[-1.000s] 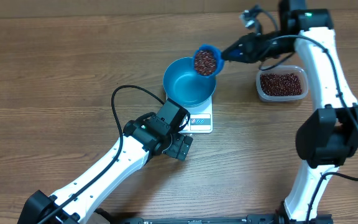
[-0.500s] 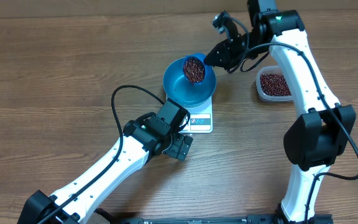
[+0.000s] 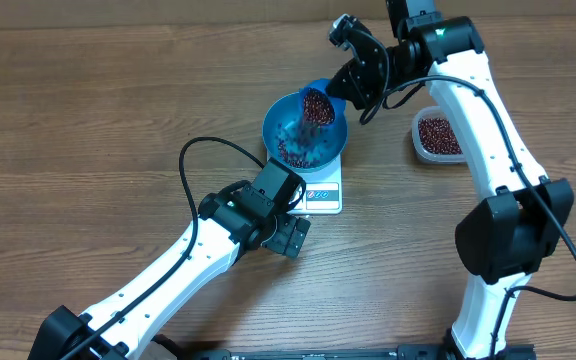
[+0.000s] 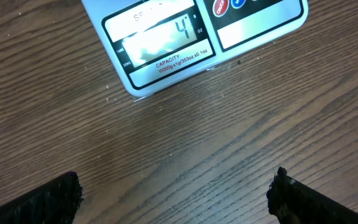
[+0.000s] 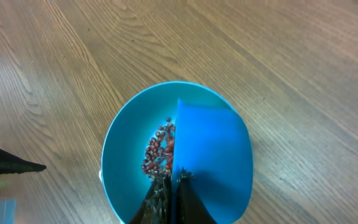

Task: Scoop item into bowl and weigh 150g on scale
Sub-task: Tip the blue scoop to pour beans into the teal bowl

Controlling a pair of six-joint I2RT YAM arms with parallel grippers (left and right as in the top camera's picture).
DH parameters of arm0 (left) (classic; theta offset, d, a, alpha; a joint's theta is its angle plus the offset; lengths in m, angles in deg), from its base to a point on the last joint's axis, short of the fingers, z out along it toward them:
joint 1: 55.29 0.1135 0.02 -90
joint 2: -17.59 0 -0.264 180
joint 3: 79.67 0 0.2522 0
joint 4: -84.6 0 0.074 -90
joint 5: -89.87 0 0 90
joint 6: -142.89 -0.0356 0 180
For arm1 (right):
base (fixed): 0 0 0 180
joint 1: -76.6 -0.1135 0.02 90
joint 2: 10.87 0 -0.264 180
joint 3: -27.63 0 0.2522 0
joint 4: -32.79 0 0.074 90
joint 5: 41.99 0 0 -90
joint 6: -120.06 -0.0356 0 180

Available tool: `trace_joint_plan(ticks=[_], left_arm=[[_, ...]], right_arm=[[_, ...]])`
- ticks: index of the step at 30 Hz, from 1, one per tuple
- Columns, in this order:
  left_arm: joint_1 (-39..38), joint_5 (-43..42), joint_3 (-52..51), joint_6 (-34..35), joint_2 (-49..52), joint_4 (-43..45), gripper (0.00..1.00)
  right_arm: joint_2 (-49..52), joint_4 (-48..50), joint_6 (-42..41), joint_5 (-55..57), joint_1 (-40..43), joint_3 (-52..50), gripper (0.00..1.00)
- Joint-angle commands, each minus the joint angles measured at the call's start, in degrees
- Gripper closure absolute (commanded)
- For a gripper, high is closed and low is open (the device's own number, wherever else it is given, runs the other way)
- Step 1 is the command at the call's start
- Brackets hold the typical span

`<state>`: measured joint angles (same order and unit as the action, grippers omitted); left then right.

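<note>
below the right claw (image 5: 174, 202): scoop (image 5: 213, 155) tipped over bowl (image 5: 114, 155) so beans (image 5: 159, 149) spill in | claw clamped on scoop handle | bowl sits on scale (image 3: 324, 194) for weighing | left claw (image 4: 176, 193) wide, empty, just short of scale

The scale (image 4: 194, 37) is seen on the wooden table (image 4: 185, 155) — a 4 is displayed — with the left gripper (image 4: 176, 199) spread wide below.
</note>
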<state>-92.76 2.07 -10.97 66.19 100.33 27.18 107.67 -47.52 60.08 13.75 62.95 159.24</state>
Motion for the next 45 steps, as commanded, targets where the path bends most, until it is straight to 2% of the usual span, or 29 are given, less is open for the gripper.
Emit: trace_joint_plan(ticks=[1,23,38,45], left_arm=[[-0.04,0.31,-0.04,-0.68,0.09,0.22,0.0],[-0.04,0.31,-0.04,-0.68,0.09,0.22,0.0],[-0.04,0.31,-0.04,-0.68,0.09,0.22,0.01],[-0.04,0.31,-0.04,-0.68,0.09,0.22,0.0]], right_arm=[[-2.75,1.18,0.59,-0.31,-0.85,1.92,0.96],[-7.63,0.11,12.63,2.45,-4.04,1.92,0.96],[-9.2,0.24,15.52,21.94,-11.17,1.92,0.96],[-9.2,0.09,16.85,24.83,-13.14,1.92,0.96]])
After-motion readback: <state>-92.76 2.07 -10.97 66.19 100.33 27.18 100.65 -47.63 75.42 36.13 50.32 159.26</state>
